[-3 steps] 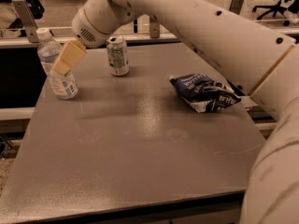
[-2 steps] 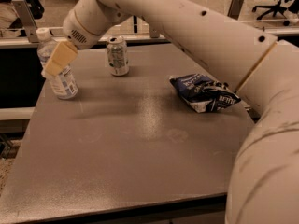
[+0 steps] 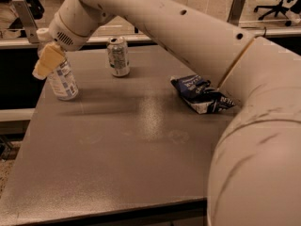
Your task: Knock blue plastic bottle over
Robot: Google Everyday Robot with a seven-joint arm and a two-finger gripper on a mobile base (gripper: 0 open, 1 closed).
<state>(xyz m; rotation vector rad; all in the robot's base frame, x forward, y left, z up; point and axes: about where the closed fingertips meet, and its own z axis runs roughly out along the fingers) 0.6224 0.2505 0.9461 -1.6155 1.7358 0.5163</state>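
The blue plastic bottle (image 3: 62,81) is a clear bottle with a white cap and a pale blue-and-white label. It stands near the far left corner of the grey table (image 3: 122,149), leaning left at the top. My gripper (image 3: 47,61), with tan finger pads, is pressed against the bottle's upper half, covering its neck. My white arm reaches across the table from the right.
A short silver-green can (image 3: 118,56) stands upright at the back of the table, right of the bottle. A dark blue-and-white snack bag (image 3: 203,95) lies at the right, close to my arm. The table's left edge runs just beside the bottle.
My gripper has moved left against the bottle's top, and the bottle still stands as it did before. The can and bag have not moved.
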